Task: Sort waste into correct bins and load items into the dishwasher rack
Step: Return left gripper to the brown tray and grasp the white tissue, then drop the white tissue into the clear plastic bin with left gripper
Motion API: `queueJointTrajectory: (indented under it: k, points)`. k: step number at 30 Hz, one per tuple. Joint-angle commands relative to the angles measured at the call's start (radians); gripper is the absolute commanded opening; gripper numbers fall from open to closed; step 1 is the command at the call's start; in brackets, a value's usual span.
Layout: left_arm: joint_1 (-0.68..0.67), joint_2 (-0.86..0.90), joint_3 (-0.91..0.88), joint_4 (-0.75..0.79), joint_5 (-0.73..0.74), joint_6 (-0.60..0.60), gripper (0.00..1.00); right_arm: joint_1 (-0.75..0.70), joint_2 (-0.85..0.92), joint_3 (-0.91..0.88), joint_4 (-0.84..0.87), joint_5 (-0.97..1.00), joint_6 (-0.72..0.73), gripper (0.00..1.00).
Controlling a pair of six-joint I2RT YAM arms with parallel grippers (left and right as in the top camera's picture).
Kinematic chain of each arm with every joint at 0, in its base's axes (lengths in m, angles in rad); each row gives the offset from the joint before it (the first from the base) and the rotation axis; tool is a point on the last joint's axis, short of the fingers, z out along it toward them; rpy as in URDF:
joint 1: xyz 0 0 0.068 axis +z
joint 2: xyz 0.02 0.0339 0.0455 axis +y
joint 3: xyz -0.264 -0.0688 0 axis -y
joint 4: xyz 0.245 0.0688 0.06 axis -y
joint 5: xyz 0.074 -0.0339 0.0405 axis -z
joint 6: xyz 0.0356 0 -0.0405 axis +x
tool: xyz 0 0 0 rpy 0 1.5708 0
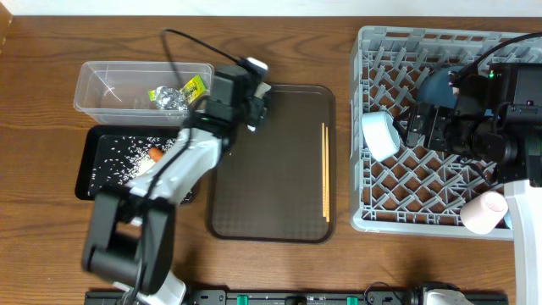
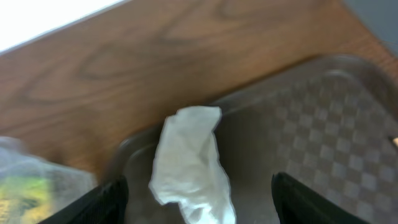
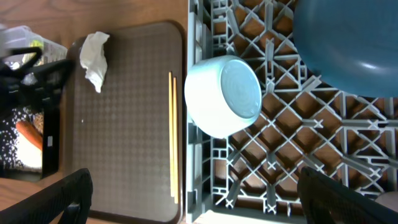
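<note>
Left gripper [image 2: 199, 202] hangs partly open around the crumpled white paper [image 2: 189, 162], which lies loose in the brown serving tray's [image 1: 271, 186] far-left corner, so not binned yet imo. Right gripper [image 1: 421, 127], wide open and empty, hovers right of that tray by the white-and-light-blue bowl [image 1: 381, 135].

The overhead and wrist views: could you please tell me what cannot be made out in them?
dark blue dish: overhead, partly under the right arm; right wrist, cut by the frame's edge.
crumpled paper: overhead, largely behind the left gripper.
wrapper: left wrist, blurred, cut by the left edge.
</note>
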Motion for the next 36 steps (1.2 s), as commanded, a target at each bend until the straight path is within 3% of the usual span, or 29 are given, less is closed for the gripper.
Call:
queueJointTrajectory:
  k: [1, 7, 10, 12, 17, 28, 36]
  points:
    - [-0.009, 0.085, -0.003, 0.064, -0.072, 0.038, 0.74, 0.009, 0.001, 0.002, -0.007, 0.003, 0.011, 0.97]
    - [-0.011, 0.23, -0.003, 0.107, -0.049, 0.03, 0.73, 0.009, 0.001, 0.002, -0.01, 0.004, 0.012, 0.97]
    - [-0.015, 0.247, -0.003, 0.097, -0.018, 0.013, 0.66, 0.009, 0.001, 0.002, -0.01, 0.004, 0.011, 0.98]
    - [-0.018, 0.246, -0.003, 0.097, -0.004, 0.012, 0.53, 0.009, 0.001, 0.002, -0.01, 0.004, 0.012, 0.97]
    - [-0.02, 0.215, -0.003, 0.061, -0.005, -0.021, 0.06, 0.009, 0.001, 0.002, -0.012, 0.003, 0.012, 0.97]
    - [0.003, -0.154, -0.003, -0.076, -0.095, -0.055, 0.06, 0.009, 0.001, 0.002, -0.01, 0.003, 0.011, 0.98]
    - [0.186, -0.127, -0.003, -0.11, -0.151, -0.067, 0.06, 0.009, 0.001, 0.002, -0.01, 0.003, 0.011, 0.98]
